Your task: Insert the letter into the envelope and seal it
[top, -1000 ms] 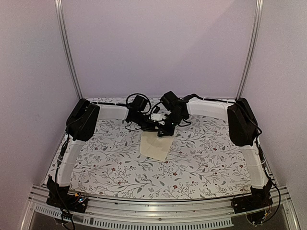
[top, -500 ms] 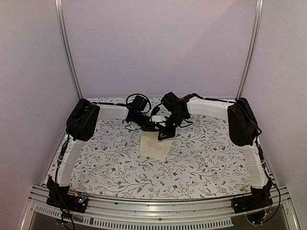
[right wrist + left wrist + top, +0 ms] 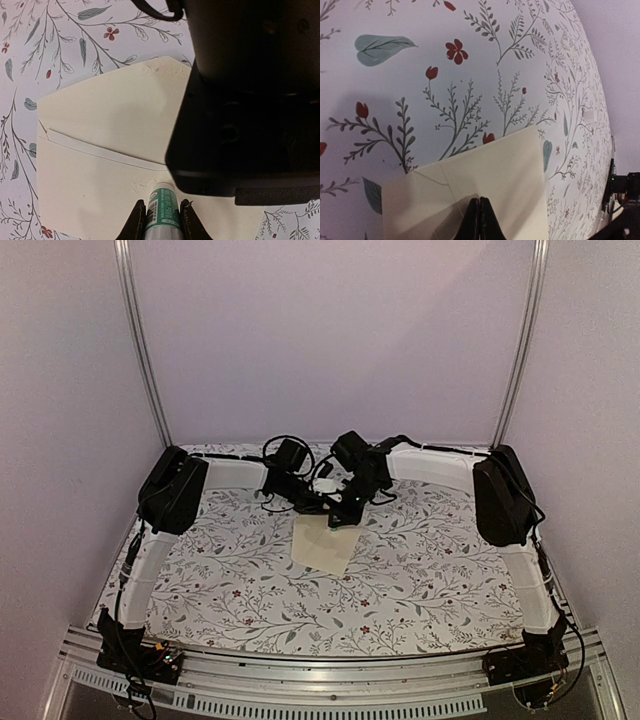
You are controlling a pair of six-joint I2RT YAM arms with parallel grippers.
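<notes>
Right wrist | right gripper (image 3: 162,220) clenched on glue stick (image 3: 161,200), tip at flap line of envelope (image 3: 100,130) | envelope mid-tabletop (image 3: 430,560), nearer far edge | left gripper (image 3: 480,220) closed, tips pinning envelope | letter not visible | advice: run glue evenly along flap, light pressure, hold pin steady

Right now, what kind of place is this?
Probably a robot test booth, not a home: plain walls with metal posts, two robot arms bolted to a rail, and a flowered tablecloth with an envelope; the right pincer holds a glue stick.
</notes>
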